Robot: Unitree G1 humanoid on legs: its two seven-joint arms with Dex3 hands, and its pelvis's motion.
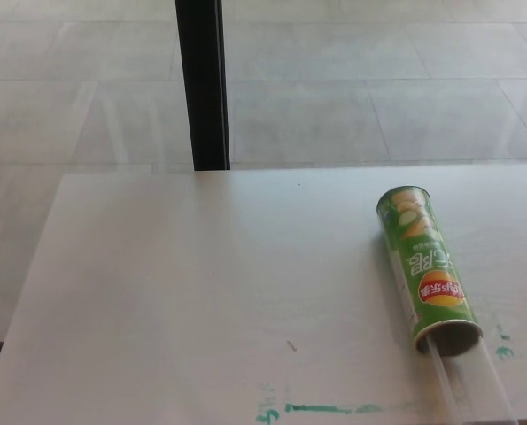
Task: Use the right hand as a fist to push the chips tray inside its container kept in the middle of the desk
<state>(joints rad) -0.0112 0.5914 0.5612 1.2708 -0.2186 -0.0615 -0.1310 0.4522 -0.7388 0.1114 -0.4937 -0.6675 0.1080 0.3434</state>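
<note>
While neither robot hand showed in the head view, the clear chips tray [471, 385] stuck out toward the near desk [183, 292] edge.
Its green container [425, 266] lay on its side right of middle, open mouth nearest; beyond, a black post [202, 84].

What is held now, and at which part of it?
Nothing is held: no robot hand is in view. The green chips can lies on the desk, its clear tray sticking out.

Can [425, 270] lying on the desk [201, 292] at its right side, tray [471, 385] sticking out of its near, open end (towards the near edge), post [203, 84] behind the desk's far edge
</note>
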